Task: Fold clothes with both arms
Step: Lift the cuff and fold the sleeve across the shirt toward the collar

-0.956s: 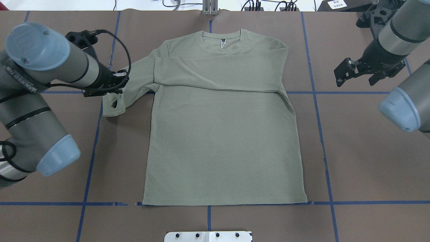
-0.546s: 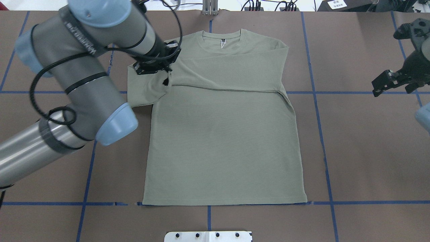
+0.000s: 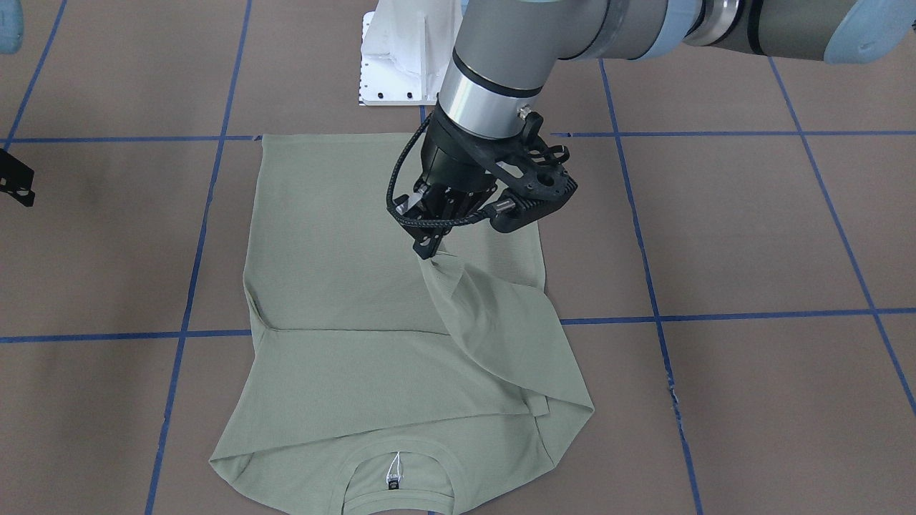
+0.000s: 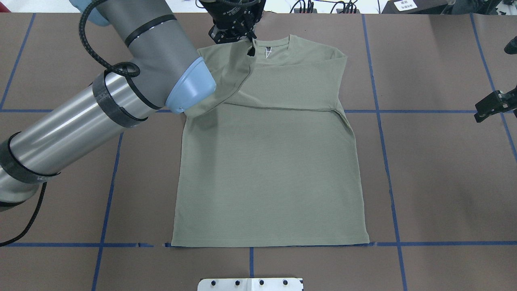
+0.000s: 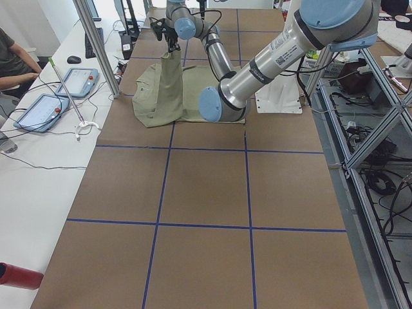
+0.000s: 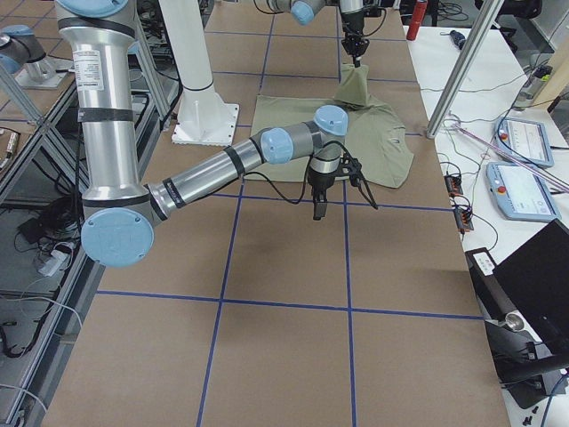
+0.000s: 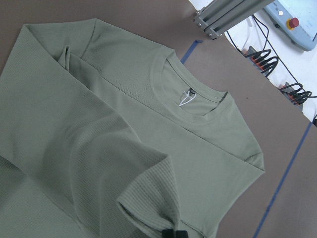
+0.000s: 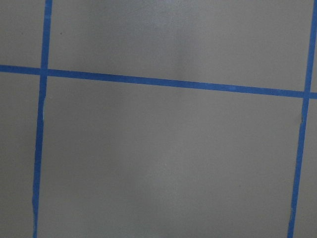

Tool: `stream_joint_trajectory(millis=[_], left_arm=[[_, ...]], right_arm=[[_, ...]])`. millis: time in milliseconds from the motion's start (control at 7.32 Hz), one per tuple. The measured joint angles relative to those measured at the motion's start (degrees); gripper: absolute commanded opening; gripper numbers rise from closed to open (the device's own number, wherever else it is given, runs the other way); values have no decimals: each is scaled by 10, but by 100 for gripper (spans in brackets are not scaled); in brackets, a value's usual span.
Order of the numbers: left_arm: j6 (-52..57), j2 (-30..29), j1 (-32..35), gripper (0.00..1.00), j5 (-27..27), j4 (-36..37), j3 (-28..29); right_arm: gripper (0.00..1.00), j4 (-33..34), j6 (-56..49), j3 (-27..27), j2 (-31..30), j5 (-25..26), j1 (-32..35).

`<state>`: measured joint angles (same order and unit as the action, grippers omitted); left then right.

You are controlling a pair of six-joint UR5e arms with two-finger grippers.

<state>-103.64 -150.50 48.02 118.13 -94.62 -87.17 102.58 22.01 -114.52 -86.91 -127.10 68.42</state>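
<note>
One sleeve [image 4: 291, 87] is lying folded, the left gripper [image 3: 428, 252] is pinching the other sleeve [image 3: 494, 315] in its fingers [image 3: 425, 245] above the shirt [image 4: 266, 173] with body folds pending, and the right gripper [image 4: 490, 107] is wide open.

The desk [image 4: 436, 182] is covered in flat brown sheeting, divided into large squares by blue tape lines [image 4: 444, 243], with a white bolted plate [image 4: 250, 284] at one edge. Along one long side runs a white bench [image 5: 38, 187] carrying two control tablets [image 5: 40, 111] with red buttons, loose cables and a red cylinder [image 5: 19, 275]. An aluminium post [image 5: 96, 48] rises between bench and desk. Lighting is bright and even, with soft shadows.
</note>
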Motion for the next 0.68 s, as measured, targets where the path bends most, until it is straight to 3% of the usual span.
stream_joint_trajectory(millis=[410, 683], left_arm=[[-88, -62, -22, 0, 3, -93, 96], [-113, -81, -61, 0, -29, -150, 159]], right_arm=[[100, -1, -3, 7, 0, -1, 2], [100, -1, -3, 13, 0, 0, 3]])
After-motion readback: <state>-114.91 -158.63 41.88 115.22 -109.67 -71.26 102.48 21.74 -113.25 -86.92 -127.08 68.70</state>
